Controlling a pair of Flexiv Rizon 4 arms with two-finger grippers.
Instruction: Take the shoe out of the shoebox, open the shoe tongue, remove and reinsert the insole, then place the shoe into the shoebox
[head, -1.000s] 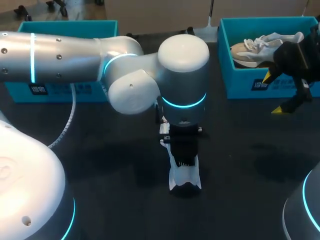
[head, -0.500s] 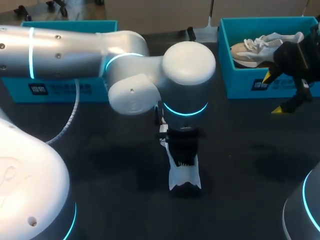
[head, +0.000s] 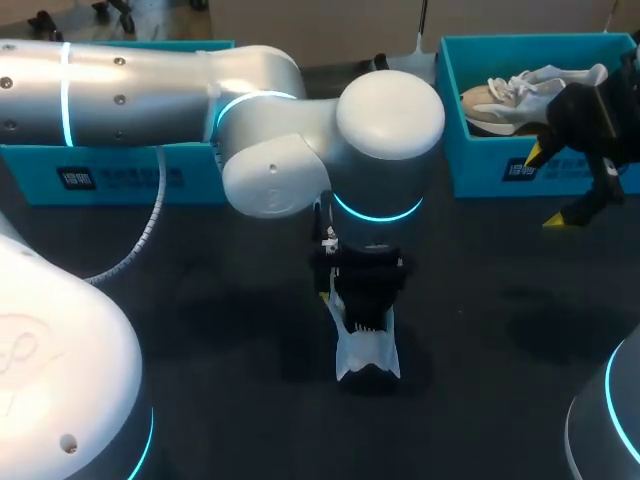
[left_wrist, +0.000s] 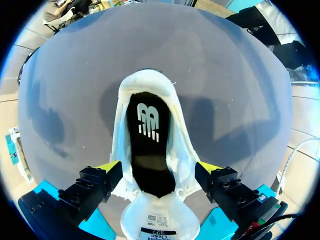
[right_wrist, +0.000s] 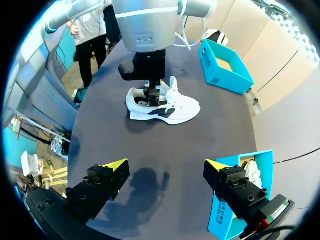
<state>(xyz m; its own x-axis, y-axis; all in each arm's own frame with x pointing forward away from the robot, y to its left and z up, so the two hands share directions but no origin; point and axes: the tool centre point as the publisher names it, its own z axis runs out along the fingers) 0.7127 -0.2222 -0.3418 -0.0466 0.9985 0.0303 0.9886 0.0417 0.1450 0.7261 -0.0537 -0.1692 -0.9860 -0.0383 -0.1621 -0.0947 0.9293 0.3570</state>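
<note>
A white shoe lies on the dark table at the middle. In the left wrist view the shoe shows its black insole lying inside, with the tongue folded back towards the wrist. My left gripper is open just above the shoe's opening, one yellow fingertip at each side, holding nothing. The left gripper hides the shoe's far part in the head view. My right gripper hangs open and empty at the right, well away from the shoe.
A teal shoebox at the back right holds another pale shoe, close behind my right gripper. A second teal box stands at the back left under my left arm; the right wrist view shows this box beyond the shoe.
My left gripper has gone from shut to wide open over the shoe. The left arm's wrist has shifted a little to the right. The right arm has not moved.
</note>
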